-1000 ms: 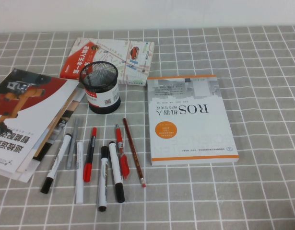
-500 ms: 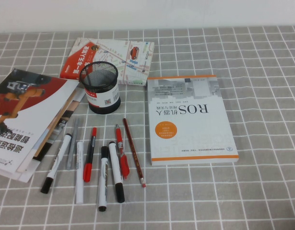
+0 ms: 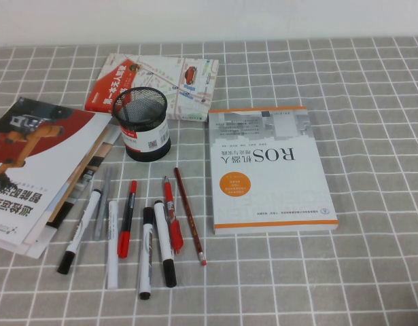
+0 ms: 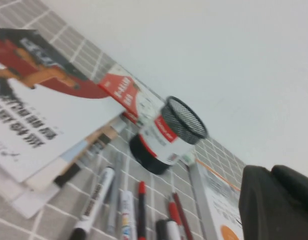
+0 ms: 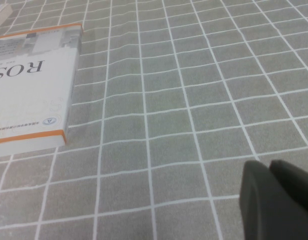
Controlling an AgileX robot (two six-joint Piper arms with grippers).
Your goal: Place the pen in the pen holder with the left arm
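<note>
The pen, a white marker with black print, a black cap and a black end, lies leftmost in a row of pens on the checked cloth; it also shows in the left wrist view. The pen holder, a black mesh cup with a red-and-white label, stands upright behind the row and shows in the left wrist view. My left gripper is shut and empty, off the table's near left, away from the pen. My right gripper is shut and empty over bare cloth at the right. Only a dark edge of my right arm shows in the high view, at the bottom right corner.
An all-white marker, a red-capped pen, two more black-and-white markers, a red pen and a pencil lie beside the pen. A ROS book lies right, booklets left, a map booklet behind.
</note>
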